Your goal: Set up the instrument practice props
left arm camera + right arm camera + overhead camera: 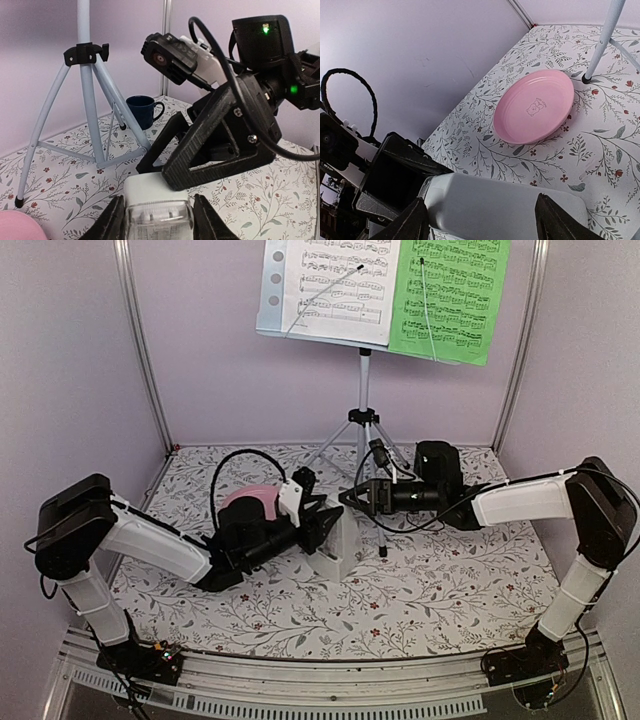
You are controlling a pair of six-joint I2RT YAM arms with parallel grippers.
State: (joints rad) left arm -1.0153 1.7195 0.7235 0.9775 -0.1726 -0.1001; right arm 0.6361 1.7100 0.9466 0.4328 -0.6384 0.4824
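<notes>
Metronome: the white pyramid metronome (340,548) sits on the flowered cloth (450,590) just in front of the tripod (363,418), close beside its near foot on the left arm's side.
Its axis: it seems to stand on its base with the taper upward, though the fingers hide much of it.
Left gripper: the left gripper (159,200) meets it from the side away from the tripod. Its fingers (114,222) press on both flanks at a middling width, and I take that for a hold.
Right gripper: the right gripper (352,497) reaches in from the tripod side, over the metronome's top, jaws wide to either side of it. I can't make out contact.
Nearer arm: both are at it, but only the left seems to have it.
Sheets: the white sheet (335,285) and green sheet (450,295) lie side by side on the music stand (271,290), high above the tripod.
Tight side: the tripod legs are just beside the metronome, so a swing that way could knock them.
Other things: a pink plate (535,105) lies left of the tripod, behind the left gripper. A dark blue mug (142,111) stands beyond the tripod's legs.
Open room: the bare cloth on the near side of the tripod looks the freest way to move.
</notes>
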